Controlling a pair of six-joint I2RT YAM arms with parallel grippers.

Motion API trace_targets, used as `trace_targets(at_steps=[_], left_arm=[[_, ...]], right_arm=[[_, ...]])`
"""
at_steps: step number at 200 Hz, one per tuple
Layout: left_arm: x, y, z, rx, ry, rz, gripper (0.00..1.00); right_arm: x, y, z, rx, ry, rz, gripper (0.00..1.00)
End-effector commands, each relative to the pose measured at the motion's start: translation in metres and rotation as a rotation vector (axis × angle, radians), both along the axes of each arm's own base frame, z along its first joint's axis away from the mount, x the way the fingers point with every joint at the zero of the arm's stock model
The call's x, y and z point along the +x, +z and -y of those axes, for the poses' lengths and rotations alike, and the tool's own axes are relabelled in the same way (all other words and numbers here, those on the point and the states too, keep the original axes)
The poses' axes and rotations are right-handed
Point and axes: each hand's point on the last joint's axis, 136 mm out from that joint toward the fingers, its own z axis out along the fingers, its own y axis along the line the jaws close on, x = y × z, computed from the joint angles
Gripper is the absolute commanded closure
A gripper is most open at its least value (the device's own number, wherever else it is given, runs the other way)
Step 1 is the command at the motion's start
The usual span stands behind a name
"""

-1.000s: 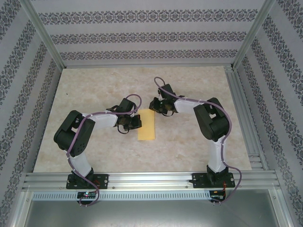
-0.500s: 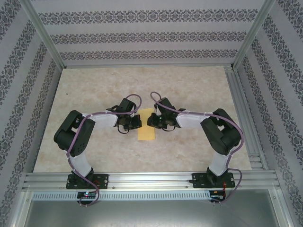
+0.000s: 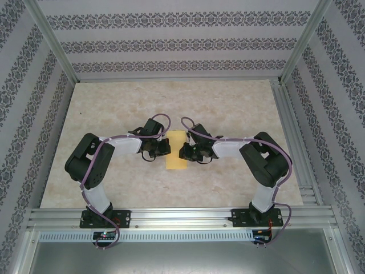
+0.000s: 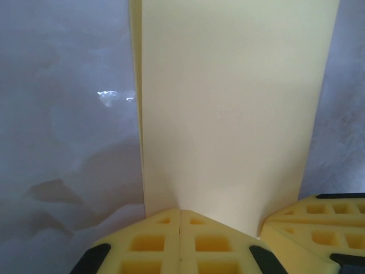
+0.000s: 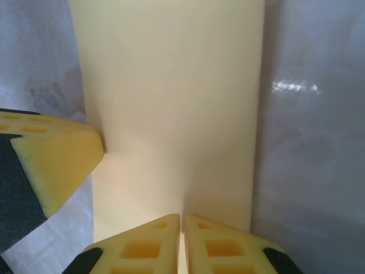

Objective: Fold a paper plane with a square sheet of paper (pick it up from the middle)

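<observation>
Jaws together on both arms. The left gripper [image 3: 161, 148] shows its yellow waffled fingertips pressed flat to each other in its wrist view [image 4: 180, 212], and the right gripper [image 5: 181, 216] has only a hairline seam between its tips. Both sets of tips meet the thin, plain yellow-orange sheet of paper [image 3: 175, 160]. It lies mid-table on the marbled beige tabletop [image 3: 114, 103] as a narrow rectangle, long axis running near to far. A second layer peeks out along one edge in the left wrist view [image 4: 136, 85], so the sheet reads as doubled over once. The left gripper sits at the sheet's left long edge and the right gripper [image 3: 186, 152] at its right long edge, facing each other across it, tips close enough that each wrist camera catches the other's fingers. The paper dimples slightly where each pair of tips lands [image 5: 171, 103]. I cannot tell whether a layer is nipped between the fingers or merely pressed to the table.

My reading is that closed tips make a blunt point, good for pinning thin paper and bearing down on a crease. Opposed placement keeps the sheet from skating sideways under either push. The far end looks rounded from above, possibly lifting, though that is uncertain. No nose folds are visible, so this looks like an early stage.
</observation>
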Motion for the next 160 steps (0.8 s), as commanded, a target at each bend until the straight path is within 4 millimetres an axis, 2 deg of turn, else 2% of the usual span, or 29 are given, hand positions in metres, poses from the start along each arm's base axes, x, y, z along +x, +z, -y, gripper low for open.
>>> trace_targets(at_steps=[1, 18, 36, 75, 102, 130, 146, 160], left_arm=[[-0.026, -0.019, -0.006, 0.082, -0.036, -0.087, 1.00], [-0.027, -0.021, -0.008, 0.088, -0.035, -0.090, 1.00], [-0.029, -0.024, -0.008, 0.086, -0.032, -0.095, 1.00], [-0.026, -0.023, -0.007, 0.083, -0.024, -0.091, 1.00], [-0.023, -0.015, -0.008, 0.084, -0.017, -0.071, 1.00], [-0.020, 0.008, -0.008, 0.065, -0.008, -0.029, 1.00], [-0.017, 0.031, -0.005, 0.028, -0.001, 0.015, 1.00], [-0.013, 0.053, -0.001, -0.030, 0.002, 0.056, 0.94]], right_arm=[[-0.013, -0.004, 0.002, 0.009, 0.028, -0.024, 0.88], [-0.015, 0.017, -0.001, 0.050, 0.044, 0.003, 0.87], [-0.022, 0.021, 0.000, 0.054, 0.057, -0.004, 0.87], [-0.044, -0.009, 0.015, -0.002, 0.051, -0.095, 0.88], [-0.049, -0.021, 0.017, -0.026, 0.053, -0.125, 0.88], [-0.056, -0.022, -0.001, -0.020, 0.132, -0.133, 0.88], [-0.061, -0.020, -0.013, -0.016, 0.182, -0.128, 0.88], [-0.066, -0.019, -0.021, -0.009, 0.215, -0.126, 0.88]])
